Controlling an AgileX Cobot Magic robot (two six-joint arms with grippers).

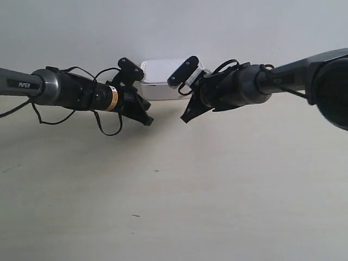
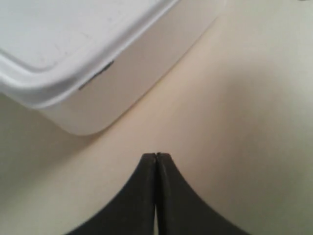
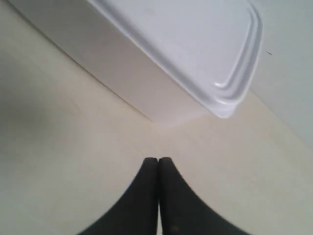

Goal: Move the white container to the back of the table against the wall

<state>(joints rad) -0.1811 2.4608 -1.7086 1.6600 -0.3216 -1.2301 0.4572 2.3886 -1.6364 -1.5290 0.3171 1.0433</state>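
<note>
The white container (image 1: 159, 81) stands at the far edge of the cream table (image 1: 174, 206), right by the pale wall (image 1: 163, 27); both arms partly cover it. In the left wrist view the container (image 2: 98, 63) shows one rounded corner a short way beyond my left gripper (image 2: 156, 155), which is shut with nothing between its fingers. In the right wrist view the container (image 3: 166, 54) lies just ahead of my right gripper (image 3: 158, 159), also shut and empty. Both gripper tips (image 1: 148, 120) (image 1: 186, 118) hang in front of the box, apart from it.
Two black arms reach in from both sides of the exterior view, with loose cables under the one at the view's left (image 1: 70, 89). A few tiny dark specks (image 1: 156, 171) dot the tabletop nearer the camera.
</note>
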